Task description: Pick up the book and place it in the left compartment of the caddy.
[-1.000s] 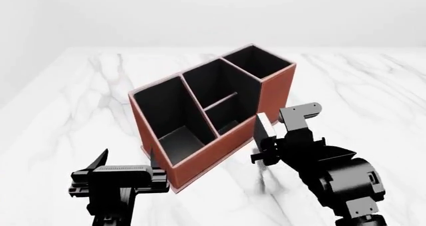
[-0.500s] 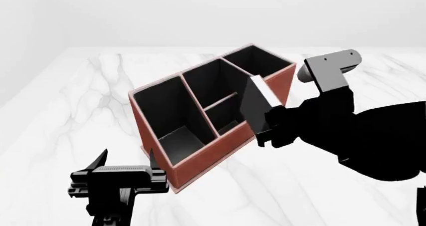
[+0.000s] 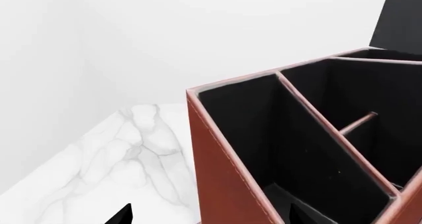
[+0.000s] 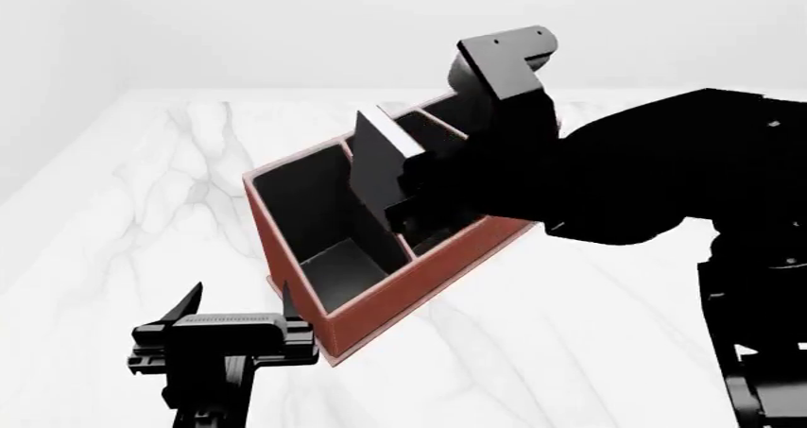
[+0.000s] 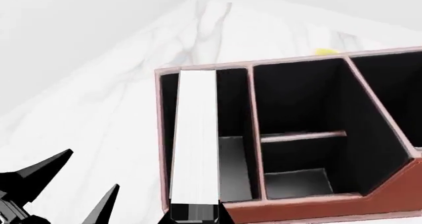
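Black-covered, with white page edges, the book (image 4: 374, 166) is clamped upright in the right gripper (image 4: 410, 201) at the centre of the head view, raised above the rim of the left compartment (image 4: 325, 230) of the caddy (image 4: 417, 282). That bay's black-lined well lies open beneath it, bounded by the pale rim and the divider. At lower left the left gripper (image 4: 237, 305), fingers spread and holding nothing, stands just beside the caddy's near corner on the marble table (image 4: 139, 182).

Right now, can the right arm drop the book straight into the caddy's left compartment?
Probably yes. The right claw holds the book upright above the left compartment, whose opening looks clear; the left claw sits outside the caddy.
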`<state>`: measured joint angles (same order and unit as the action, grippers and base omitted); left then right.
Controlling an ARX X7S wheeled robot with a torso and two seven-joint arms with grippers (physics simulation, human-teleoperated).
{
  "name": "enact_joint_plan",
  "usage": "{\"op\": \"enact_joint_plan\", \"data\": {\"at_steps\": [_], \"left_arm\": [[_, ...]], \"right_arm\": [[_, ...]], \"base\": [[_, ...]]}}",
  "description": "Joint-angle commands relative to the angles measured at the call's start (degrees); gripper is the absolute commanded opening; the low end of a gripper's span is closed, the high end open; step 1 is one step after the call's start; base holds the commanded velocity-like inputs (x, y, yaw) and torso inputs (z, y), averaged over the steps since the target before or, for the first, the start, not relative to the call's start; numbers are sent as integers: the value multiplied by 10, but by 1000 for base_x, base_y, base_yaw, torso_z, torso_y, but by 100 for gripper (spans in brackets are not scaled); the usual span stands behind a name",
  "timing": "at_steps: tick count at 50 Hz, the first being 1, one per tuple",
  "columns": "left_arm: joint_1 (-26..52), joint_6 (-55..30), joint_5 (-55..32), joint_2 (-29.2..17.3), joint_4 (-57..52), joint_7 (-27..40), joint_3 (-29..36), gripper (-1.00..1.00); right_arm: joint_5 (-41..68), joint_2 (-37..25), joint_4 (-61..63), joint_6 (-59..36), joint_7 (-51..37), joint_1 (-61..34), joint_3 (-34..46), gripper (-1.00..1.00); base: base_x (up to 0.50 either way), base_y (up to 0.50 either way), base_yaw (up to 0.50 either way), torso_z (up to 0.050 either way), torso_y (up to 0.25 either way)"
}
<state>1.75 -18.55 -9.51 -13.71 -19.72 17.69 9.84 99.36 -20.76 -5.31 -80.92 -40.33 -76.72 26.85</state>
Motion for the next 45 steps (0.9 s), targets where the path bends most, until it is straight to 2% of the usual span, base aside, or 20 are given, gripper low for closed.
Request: {"op": "enact_joint_plan", "data": {"at_steps": [1,9,20,34,45], "left_arm": [[1,2,-1,-2,4,3,3,100],[0,4,-4,-4,2,5,3,100],[0,7,-6,-6,5,7,5,100],[5,1,-8,-10,0,11,9,100],[6,4,-11,-12,2,12,13,100]], "right_arm": [[-199,60,-88,67,187,-30,65,-100],[-277,99,-169,123,266,-31,128,-100],[-333,136,-242,183,315,-15,174,-100],[-378,166,-291,239,336,16,218,-100],[-393,179,-262,247,314,36,247,-100]], "base": [[0,0,0,0,0],[0,0,0,0,1],[0,0,0,0,1],[0,0,0,0,1],[0,0,0,1,1]]}}
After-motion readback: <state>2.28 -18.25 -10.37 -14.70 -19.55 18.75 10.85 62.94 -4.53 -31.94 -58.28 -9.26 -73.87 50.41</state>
